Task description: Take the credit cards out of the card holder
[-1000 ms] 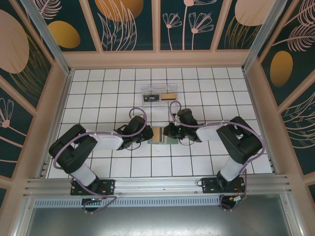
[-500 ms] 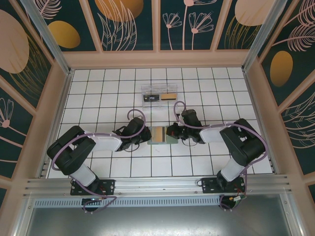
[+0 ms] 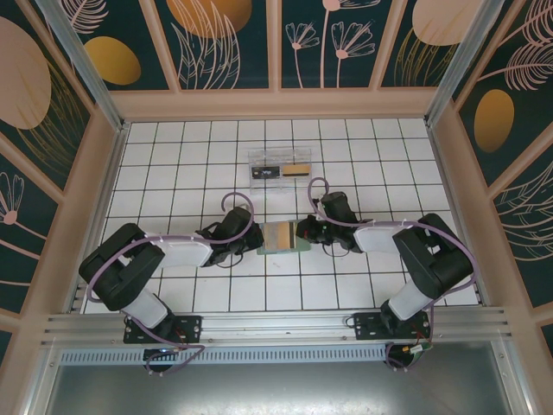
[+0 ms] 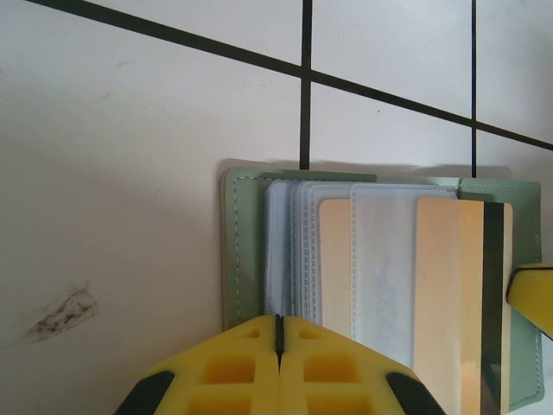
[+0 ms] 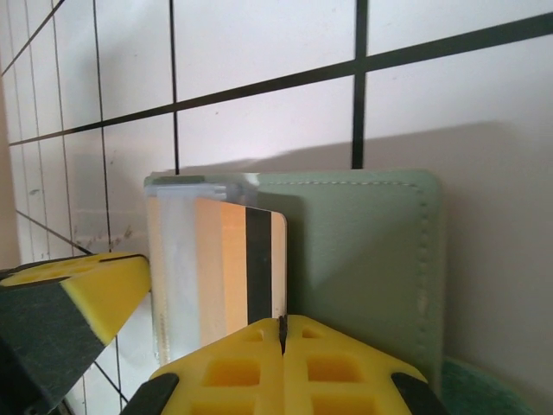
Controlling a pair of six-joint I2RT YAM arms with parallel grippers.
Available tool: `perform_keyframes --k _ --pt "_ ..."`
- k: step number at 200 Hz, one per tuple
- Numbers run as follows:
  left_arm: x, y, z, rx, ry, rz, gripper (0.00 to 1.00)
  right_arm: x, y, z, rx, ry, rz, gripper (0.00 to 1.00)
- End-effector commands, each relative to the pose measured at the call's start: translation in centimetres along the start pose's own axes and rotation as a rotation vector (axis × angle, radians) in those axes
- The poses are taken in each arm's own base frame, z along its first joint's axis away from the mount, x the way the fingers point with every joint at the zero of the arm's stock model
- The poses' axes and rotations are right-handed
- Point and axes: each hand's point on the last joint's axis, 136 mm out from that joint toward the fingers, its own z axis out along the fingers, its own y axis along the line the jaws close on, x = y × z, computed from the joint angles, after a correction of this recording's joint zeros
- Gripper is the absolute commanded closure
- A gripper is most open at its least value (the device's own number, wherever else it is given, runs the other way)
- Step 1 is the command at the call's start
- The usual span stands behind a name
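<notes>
Both grippers pinched shut at the open card holder (image 3: 281, 237), mid-table.

The green stitched holder lies flat on the white tiled table (image 3: 173, 173), clear plastic sleeves fanned upward. Left gripper (image 4: 278, 335): yellow pads pressed together on the holder's near edge, at the sleeve stack beside the green cover. Right gripper (image 5: 282, 335): pads closed on the edge of a credit card (image 5: 229, 268), gold-orange with a black magnetic stripe, which stands partway out of a sleeve. The two grippers sit on opposite sides of the holder, close to each other. No readable print on the card face or sleeves. A clear box (image 3: 281, 152) sits farther back, apart from the holder, with a dark card and a gold card inside; their markings are too small to read.
</notes>
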Motion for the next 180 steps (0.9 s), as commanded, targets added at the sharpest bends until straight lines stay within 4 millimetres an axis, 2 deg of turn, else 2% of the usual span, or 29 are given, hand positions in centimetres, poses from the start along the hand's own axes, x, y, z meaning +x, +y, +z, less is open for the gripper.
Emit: perform_keyframes --k 1,23,59,107,126,150,180 --pt "0.2 0.7 -0.7 -0.035 0.003 0.013 1.00 0.0 -1.3 0.0 0.049 -0.004 -0.011 1.00" --pt "-0.6 -0.5 -1.4 -0.006 -0.011 0.028 0.98 0.0 -1.3 0.4 0.045 0.001 -0.012 1.00" --pt "-2.0 -4.4 -2.7 0.128 -0.043 0.067 0.94 0.1 -1.3 0.6 0.037 0.011 -0.012 1.00" --pt "-1.1 -6.9 -0.4 0.164 0.011 0.120 0.96 0.3 -1.4 0.6 0.040 0.014 -0.012 1.00" --pt "-0.6 -6.6 0.5 0.141 0.027 0.120 0.98 0.2 -1.3 0.5 0.037 0.013 -0.015 1.00" --pt "-0.1 -4.2 1.3 0.047 0.037 0.106 1.00 0.3 -0.8 0.4 0.016 0.017 -0.021 1.00" --pt "0.9 -2.0 1.4 -0.011 0.051 0.090 1.00 0.3 -0.1 0.2 -0.021 0.015 -0.023 0.83"
